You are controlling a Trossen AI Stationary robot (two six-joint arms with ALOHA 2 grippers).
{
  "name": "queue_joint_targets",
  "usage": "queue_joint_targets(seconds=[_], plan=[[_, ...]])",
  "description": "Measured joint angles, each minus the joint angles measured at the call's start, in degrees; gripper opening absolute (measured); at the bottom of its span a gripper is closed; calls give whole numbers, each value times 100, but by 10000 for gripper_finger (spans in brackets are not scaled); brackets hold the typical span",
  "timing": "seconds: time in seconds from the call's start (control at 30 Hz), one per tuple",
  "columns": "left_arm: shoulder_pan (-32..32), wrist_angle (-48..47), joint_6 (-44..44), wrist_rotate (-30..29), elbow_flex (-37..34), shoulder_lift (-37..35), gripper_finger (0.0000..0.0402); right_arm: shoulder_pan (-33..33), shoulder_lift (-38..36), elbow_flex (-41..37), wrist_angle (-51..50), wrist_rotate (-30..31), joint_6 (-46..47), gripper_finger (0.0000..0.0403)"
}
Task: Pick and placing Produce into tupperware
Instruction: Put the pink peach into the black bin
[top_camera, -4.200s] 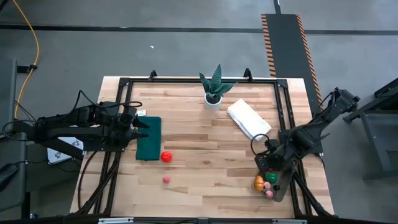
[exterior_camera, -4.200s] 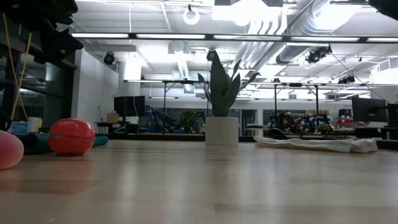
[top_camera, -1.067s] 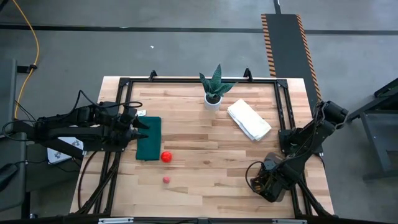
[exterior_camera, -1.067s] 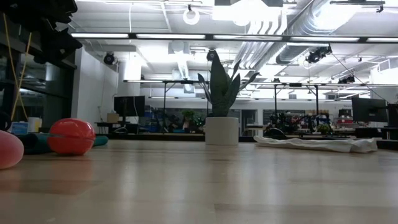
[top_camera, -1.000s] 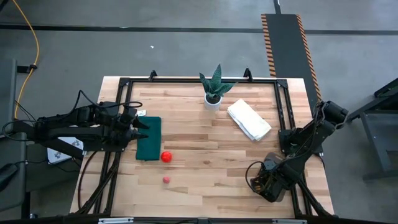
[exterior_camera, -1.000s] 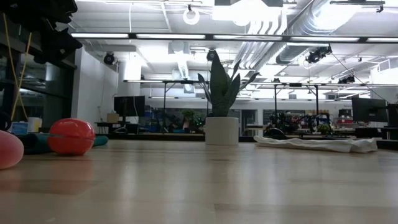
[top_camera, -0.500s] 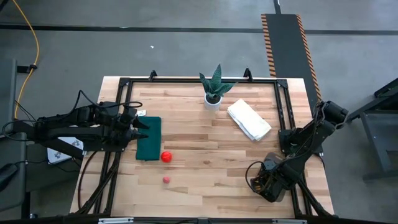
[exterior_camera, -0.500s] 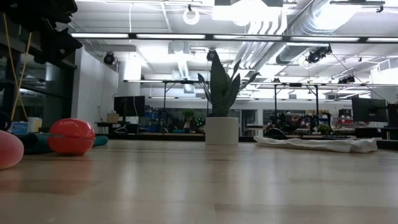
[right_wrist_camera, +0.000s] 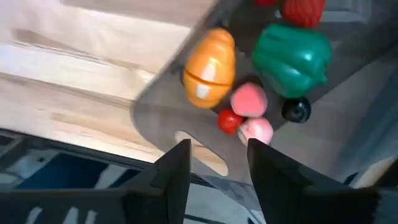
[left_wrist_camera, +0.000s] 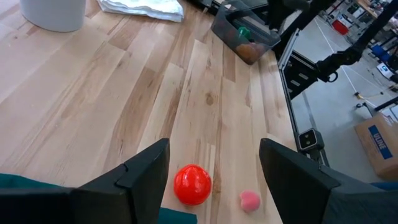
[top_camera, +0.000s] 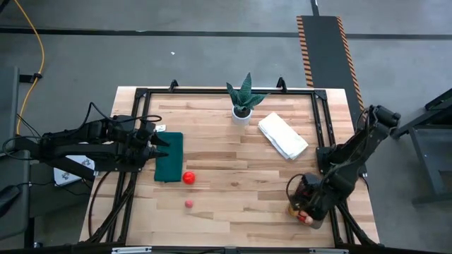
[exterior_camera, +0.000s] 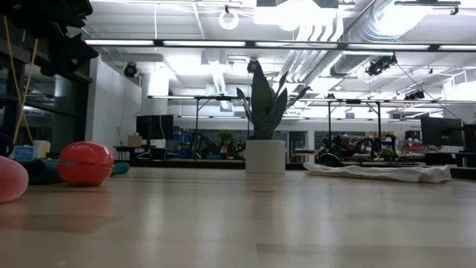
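Observation:
The tupperware (right_wrist_camera: 180, 118) stands at the table's near right corner (top_camera: 314, 221). It holds several pieces of produce, among them an orange one (right_wrist_camera: 210, 67), a green one (right_wrist_camera: 292, 56) and a pink one (right_wrist_camera: 249, 99). My right gripper (right_wrist_camera: 217, 168) hangs open just above it, fingers pointing down, nothing between them (top_camera: 308, 201). A red fruit (top_camera: 188, 178) and a small pink one (top_camera: 189, 204) rest on the bare wood at the near left. My left gripper (left_wrist_camera: 214, 180) waits open over the left side (top_camera: 159, 141), with the red fruit (left_wrist_camera: 192, 184) ahead of it.
A dark green mat (top_camera: 169, 156) lies under the left gripper. A potted plant (top_camera: 242, 102) stands at the far middle, and a folded white cloth (top_camera: 282, 135) lies to its right. A black frame (top_camera: 321, 127) runs along the table's edges.
My right gripper has risen from the tupperware, which it covered before in the high view. The orange and pink produce inside now shows beside it. The left arm and the two loose fruits have kept still.

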Motion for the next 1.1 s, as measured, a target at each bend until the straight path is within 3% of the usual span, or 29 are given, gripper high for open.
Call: queue_joint_targets(seconds=[0.4, 0.7, 0.87, 1.1], plan=[[0, 28, -13, 39, 0, 0, 236, -251, -922, 0, -304, 1234, -412, 149], [-2, 323, -149, 292, 0, -2, 237, -876, -1230, 4, 319, 2509, -1798, 149], [-2, 347, -267, 416, 0, -2, 237, -1475, -1242, 4, 1298, 2653, -3192, 149], [-2, 443, -479, 731, 163, 3, 237, -2275, -1231, 7, 2347, 2331, -4870, 149]])
